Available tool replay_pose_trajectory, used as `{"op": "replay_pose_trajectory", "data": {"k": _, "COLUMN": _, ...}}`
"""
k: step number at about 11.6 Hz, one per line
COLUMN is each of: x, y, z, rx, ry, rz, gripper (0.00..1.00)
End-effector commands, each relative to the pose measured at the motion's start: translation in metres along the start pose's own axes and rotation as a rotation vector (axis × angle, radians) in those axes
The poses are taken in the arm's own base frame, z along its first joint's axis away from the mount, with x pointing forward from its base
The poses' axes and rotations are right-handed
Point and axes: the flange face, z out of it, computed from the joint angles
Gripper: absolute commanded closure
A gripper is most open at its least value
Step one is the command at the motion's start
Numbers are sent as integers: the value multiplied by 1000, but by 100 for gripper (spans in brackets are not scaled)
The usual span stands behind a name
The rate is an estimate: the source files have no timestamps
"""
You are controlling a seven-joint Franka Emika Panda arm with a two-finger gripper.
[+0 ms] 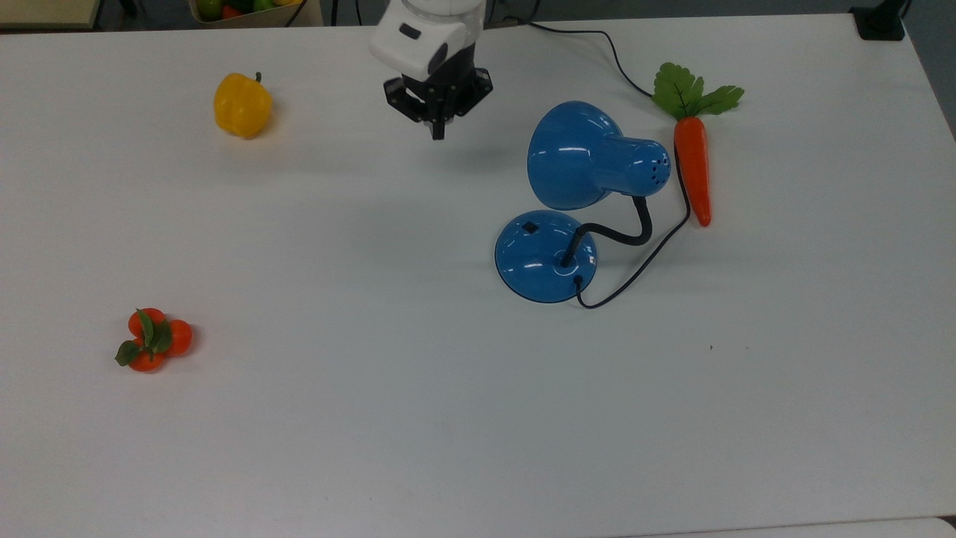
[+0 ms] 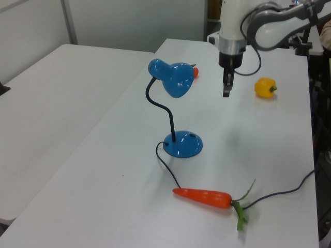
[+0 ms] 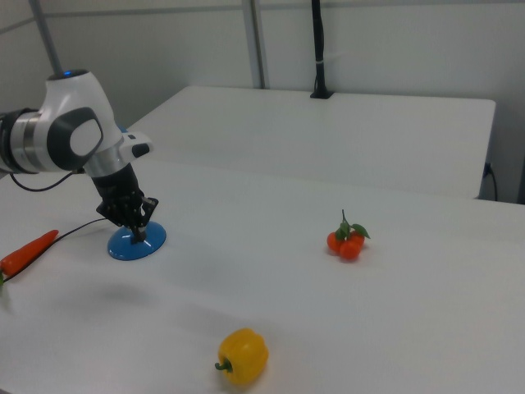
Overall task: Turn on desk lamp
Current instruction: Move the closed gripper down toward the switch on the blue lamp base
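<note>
With its fingers pressed together, the end effector (image 1: 438, 133) hangs above the desk (image 1: 373, 418) to the top view's left of the desk lamp (image 1: 567, 194), well apart from the base's black switch (image 1: 529, 226), so pressing it remains undone.

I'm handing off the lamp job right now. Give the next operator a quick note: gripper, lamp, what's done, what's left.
Gripper: shut, holding nothing, pointing down above bare table, toward the top view's upper left of the lamp shade.
Desk lamp: upright, base near the carrot; black square switch on the base, untouched.
Done: nothing on the lamp itself; no glow visible.
Left: bring the fingertips over the switch and press it.
</note>
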Motion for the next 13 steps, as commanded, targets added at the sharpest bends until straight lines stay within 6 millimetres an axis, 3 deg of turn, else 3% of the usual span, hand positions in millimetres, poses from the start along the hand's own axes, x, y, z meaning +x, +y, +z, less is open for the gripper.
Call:
{"op": "replay_pose_trajectory", "data": {"k": 1, "x": 7, "y": -27, "z": 32, "rx": 16, "ry": 69, "rz": -75, "gripper": 100}}
{"op": "replay_pose_trajectory", "data": {"k": 7, "x": 37, "y": -71, "z": 71, "rx": 48, "ry": 233, "rz": -143, "gripper": 100}}
{"op": "replay_pose_trajectory", "data": {"k": 13, "x": 52, "y": -82, "z": 81, "rx": 62, "ry": 367, "rz": -150, "gripper": 100}}
